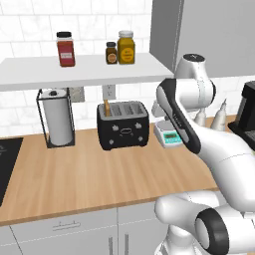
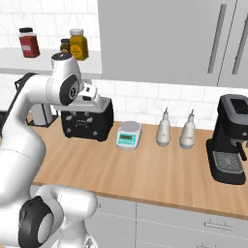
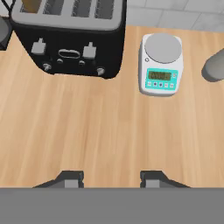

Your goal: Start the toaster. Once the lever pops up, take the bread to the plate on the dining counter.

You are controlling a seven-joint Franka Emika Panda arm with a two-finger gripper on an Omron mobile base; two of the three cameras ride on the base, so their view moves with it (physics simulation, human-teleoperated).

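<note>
The black toaster (image 1: 123, 125) (image 2: 87, 121) (image 3: 70, 39) stands at the back of the wood worktop. A golden-brown bread slice (image 1: 106, 108) (image 3: 31, 4) sticks up from its leftmost slot. Two pale levers (image 3: 89, 50) sit high on its front. In the hand view my gripper (image 3: 111, 180) is open and holds nothing. It hovers above the bare worktop in front of the toaster, a little to its right, and touches nothing. The plate and the dining counter are out of view.
A white and teal kitchen scale (image 1: 169, 134) (image 3: 160, 65) sits just right of the toaster. Two grey bottles (image 2: 163, 128) and a black coffee machine (image 2: 230, 140) stand further right. A paper towel roll (image 1: 57, 117) is at the left, under a shelf (image 1: 30, 72) with jars.
</note>
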